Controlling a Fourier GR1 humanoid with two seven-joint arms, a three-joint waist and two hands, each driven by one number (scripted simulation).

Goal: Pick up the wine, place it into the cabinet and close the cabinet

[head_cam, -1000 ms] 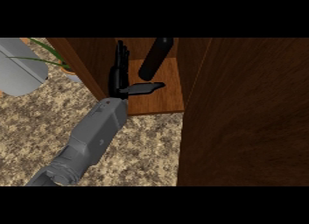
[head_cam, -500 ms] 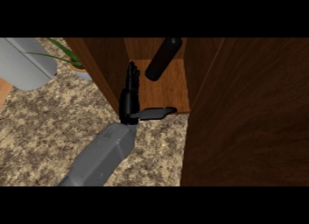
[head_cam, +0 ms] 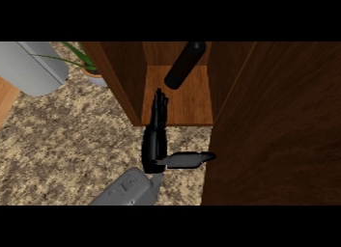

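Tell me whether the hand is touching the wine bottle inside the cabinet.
Apart. In the head view the hand, fingers straight, ends short of the wine bottle; bare cabinet shelf shows between the fingertips and the bottle's base.

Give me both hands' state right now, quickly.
Left hand: open, fingers straight, thumb out to the side, holding nothing; the wine bottle stands apart inside the cabinet.
Right hand: not in view.
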